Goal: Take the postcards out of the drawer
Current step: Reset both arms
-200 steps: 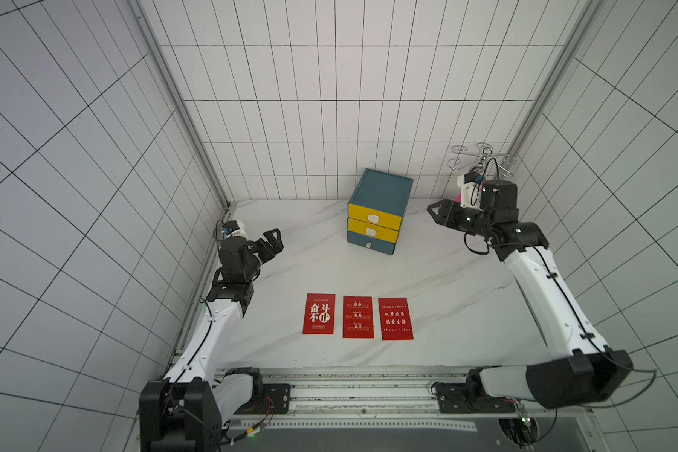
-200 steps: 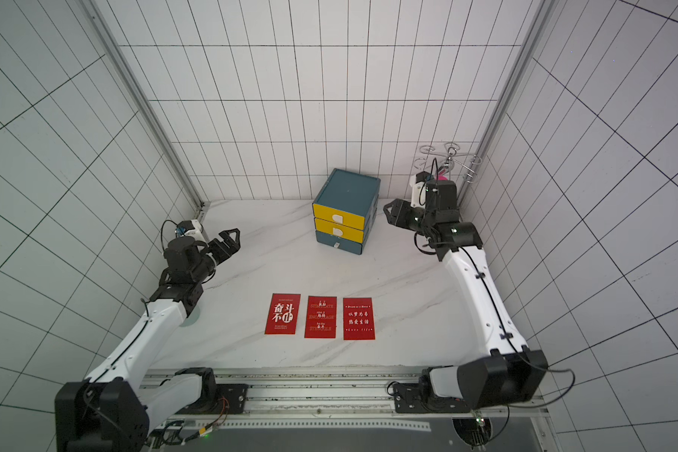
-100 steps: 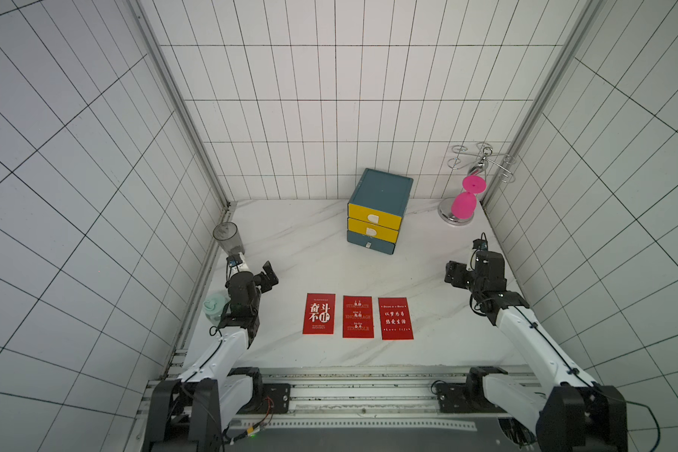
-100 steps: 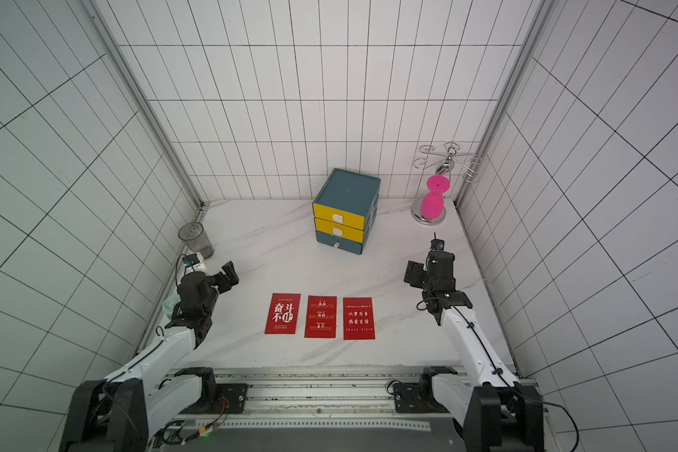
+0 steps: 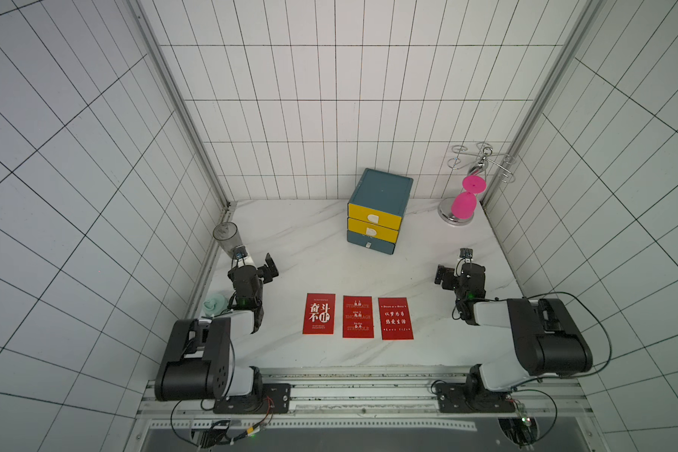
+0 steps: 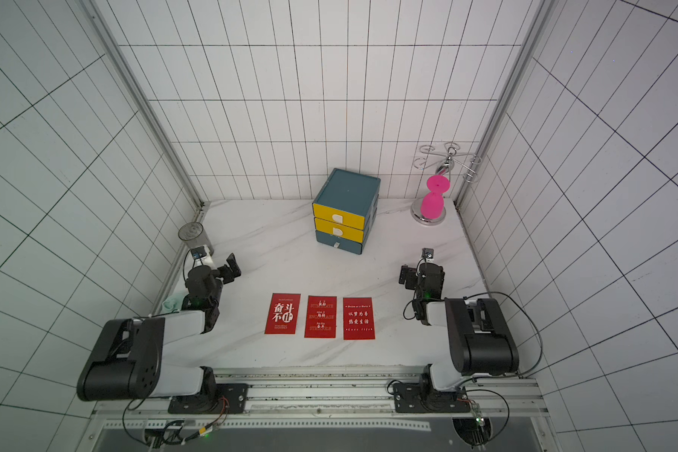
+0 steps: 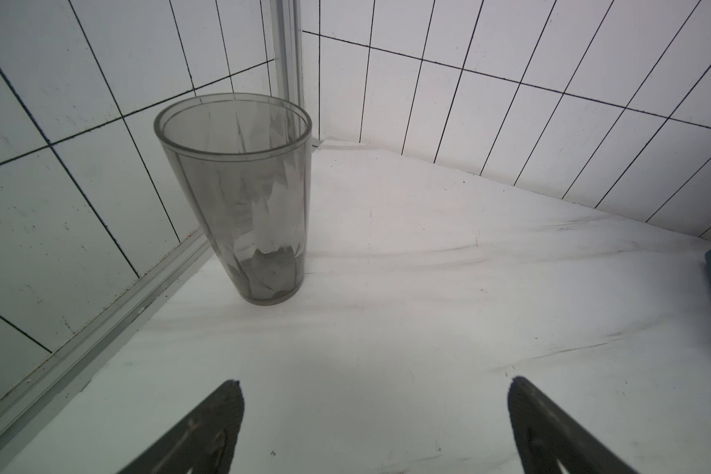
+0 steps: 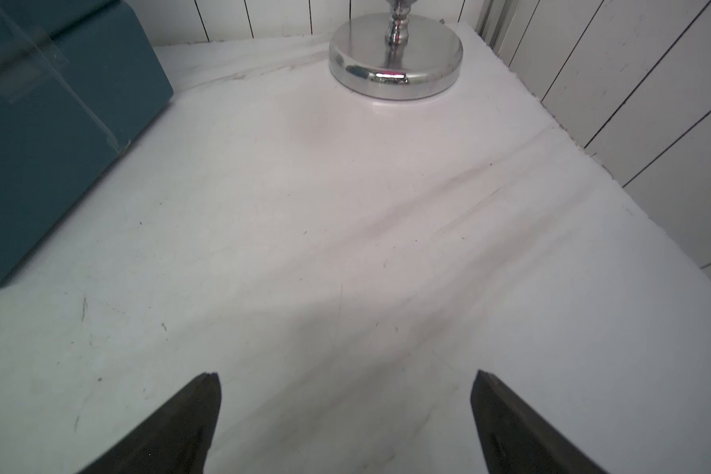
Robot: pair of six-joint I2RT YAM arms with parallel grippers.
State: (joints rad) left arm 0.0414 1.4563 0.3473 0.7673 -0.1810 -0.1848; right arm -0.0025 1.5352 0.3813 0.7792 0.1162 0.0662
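Black left gripper (image 7: pixel 374 383), right gripper (image 8: pixel 345 374) gape, folded low.

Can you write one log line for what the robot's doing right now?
postcards: three side by side on table, outside drawer unit | left claw: open, empty, near cup | right claw: open, empty

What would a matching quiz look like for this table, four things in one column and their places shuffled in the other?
Things:
1. postcards
2. drawer unit
3. grey cup
4. pink goblet

Places:
A. back right corner, at the chrome rack
B. front middle of the table, three in a row
C. left edge of the table
D. back middle of the table

Pairs: 1-B, 2-D, 3-C, 4-A
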